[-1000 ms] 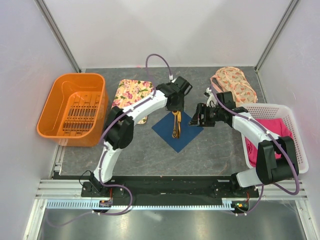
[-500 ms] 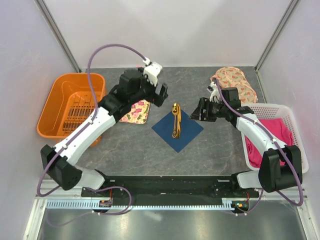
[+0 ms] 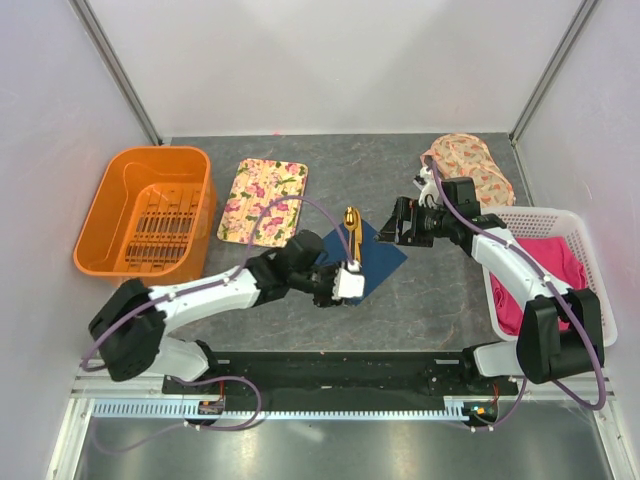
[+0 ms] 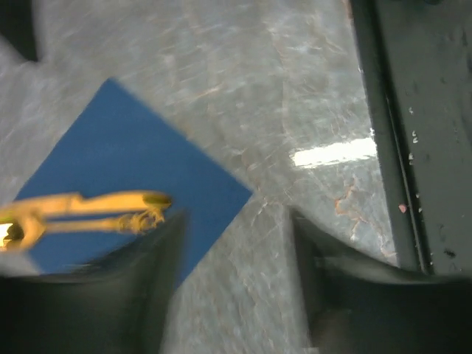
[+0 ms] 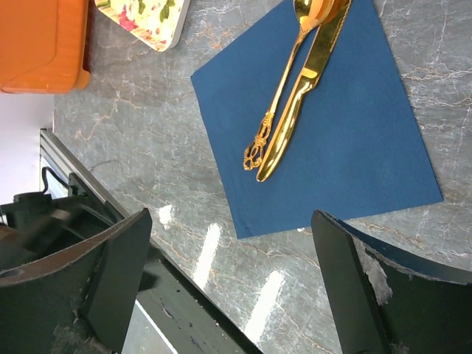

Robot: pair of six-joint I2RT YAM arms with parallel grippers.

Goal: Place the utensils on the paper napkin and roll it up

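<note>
The dark blue paper napkin [image 3: 380, 255] lies as a diamond in the middle of the table. On it, side by side, rest the gold utensils [image 3: 352, 222]: a spoon [image 5: 296, 55] and a knife [image 5: 302, 92]. My left gripper [image 3: 338, 288] hovers low at the napkin's near-left edge and covers that part from above. It is open, and its blurred fingers [image 4: 144, 295] frame bare table just past the napkin's corner [image 4: 125, 169]. My right gripper [image 3: 393, 228] hangs by the napkin's right corner, wide open and empty, with the napkin [image 5: 332, 140] beyond its fingers [image 5: 114, 276].
An orange basket [image 3: 120, 215] stands at the left with a floral tray [image 3: 263, 200] beside it. At the right a white basket [image 3: 590, 300] holds a pink cloth [image 3: 560, 262]. A floral pouch [image 3: 470, 165] lies at the back right, and a black rail [image 3: 340, 372] runs along the near edge.
My left arm swung from above the floral tray down to the napkin's near-left edge. The right gripper stayed by the right corner and opened wider.
</note>
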